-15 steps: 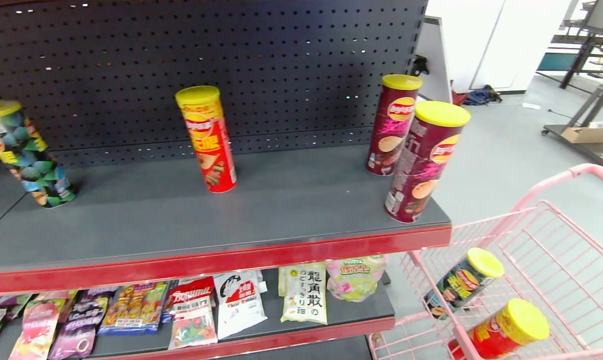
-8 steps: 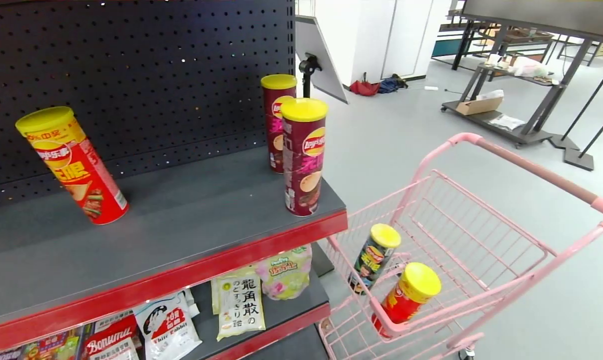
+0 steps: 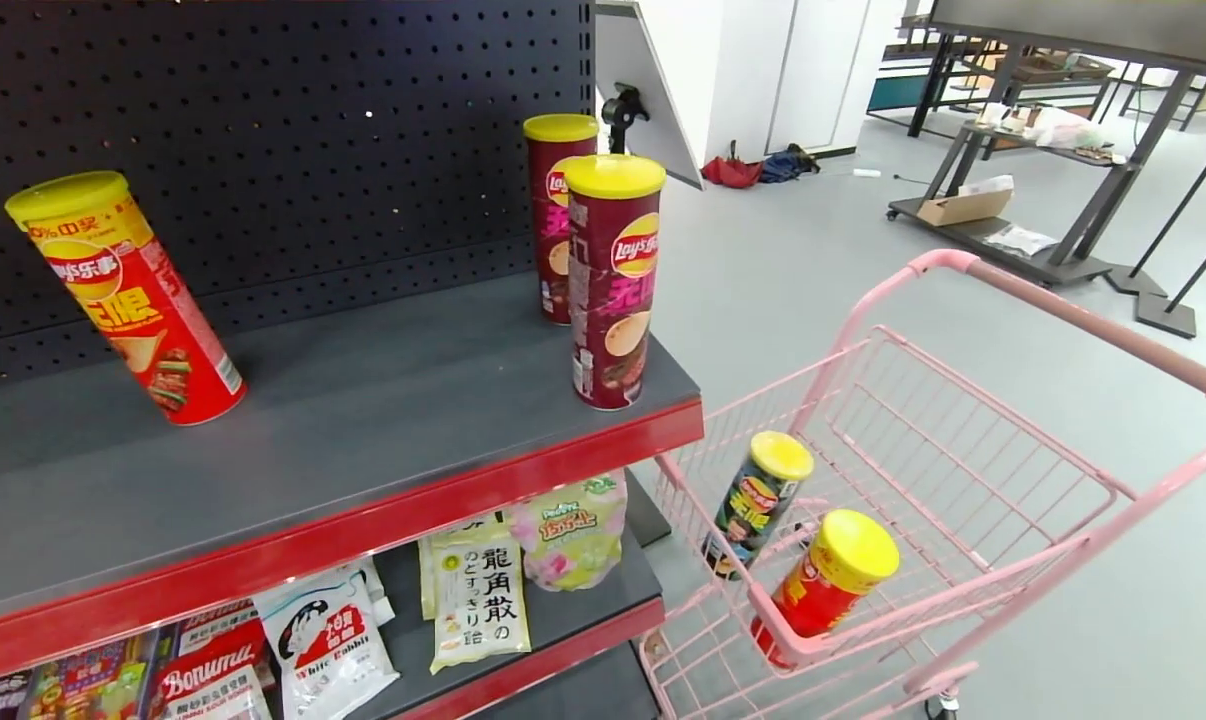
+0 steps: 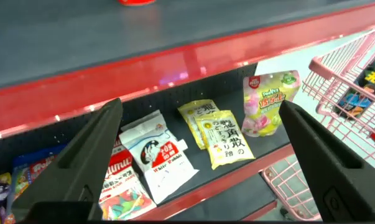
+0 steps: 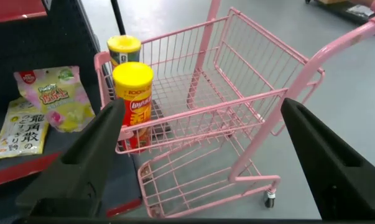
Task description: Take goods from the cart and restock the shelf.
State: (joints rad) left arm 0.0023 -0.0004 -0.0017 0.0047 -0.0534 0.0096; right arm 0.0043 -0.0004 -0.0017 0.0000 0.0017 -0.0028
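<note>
Grey shelf (image 3: 363,400) has room between its standing cans (image 3: 611,280). Beside it, a red can (image 3: 823,580) and a dark can (image 3: 758,500) lean in the pink cart (image 3: 1063,312), waiting. Our left claw (image 4: 201,104) and right claw (image 5: 201,104) are spread wide and empty, ready, we think, to grab one.

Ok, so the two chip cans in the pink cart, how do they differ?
The dark can has a black wrapper with green and yellow print, while the red can is mostly red. The red can stands at the near corner of the cart, against the wire. The dark can is behind it, nearer the shelf. Both are tube-shaped, have yellow lids and stand close together.
</note>
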